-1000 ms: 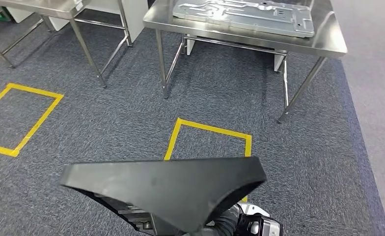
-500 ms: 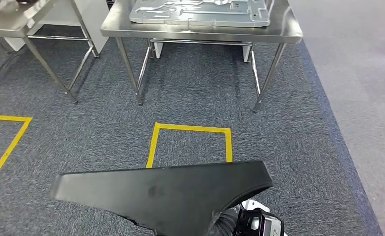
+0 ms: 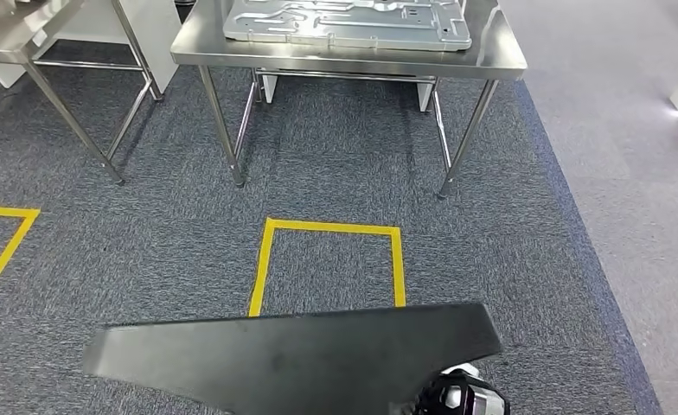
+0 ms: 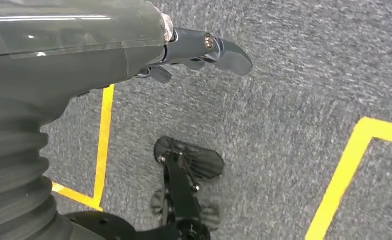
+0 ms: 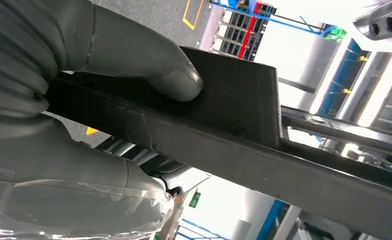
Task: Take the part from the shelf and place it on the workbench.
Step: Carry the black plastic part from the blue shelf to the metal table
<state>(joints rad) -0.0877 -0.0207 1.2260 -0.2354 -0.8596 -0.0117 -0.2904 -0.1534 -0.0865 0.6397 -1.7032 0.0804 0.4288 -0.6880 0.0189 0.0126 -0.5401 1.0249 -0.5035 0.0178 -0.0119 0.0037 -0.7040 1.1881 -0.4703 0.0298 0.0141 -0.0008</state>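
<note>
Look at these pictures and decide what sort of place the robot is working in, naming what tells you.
Probably a factory or workshop floor. A steel workbench carries a stamped metal panel, yellow tape marks standing squares on grey carpet, and the right hand holds a black part.

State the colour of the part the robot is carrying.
Black, matte: the part shows best in the head view.
</note>
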